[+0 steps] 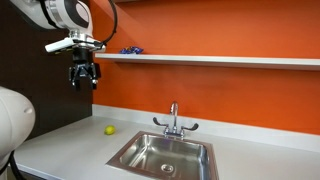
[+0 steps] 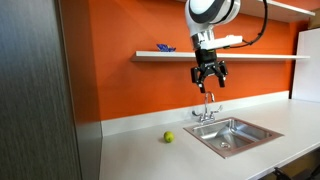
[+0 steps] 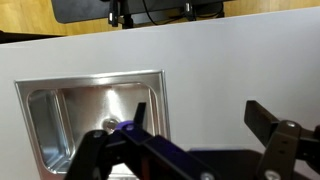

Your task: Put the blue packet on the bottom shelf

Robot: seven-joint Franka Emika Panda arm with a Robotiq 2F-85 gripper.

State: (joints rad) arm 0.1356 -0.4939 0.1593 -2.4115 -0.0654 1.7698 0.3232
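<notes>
On the shelf (image 1: 220, 60) lies the packet (image 1: 131, 50): judged light, crumpled, slippery foil, best pinched across its bunched middle. Gripper (image 1: 83, 82) hangs below, jaws apart, empty.

An orange wall (image 1: 230, 95) backs a pale grey surface (image 1: 265, 150) with a steel sink (image 1: 165, 155) set into it (faucet (image 1: 173, 120) at the rear). A dark wood-grain cabinet panel (image 2: 30, 90) stands at one end in an exterior view.

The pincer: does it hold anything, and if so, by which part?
Nothing is held. The pincer hangs open and empty; the blue packet lies on the bottom shelf, apart from it.
</notes>
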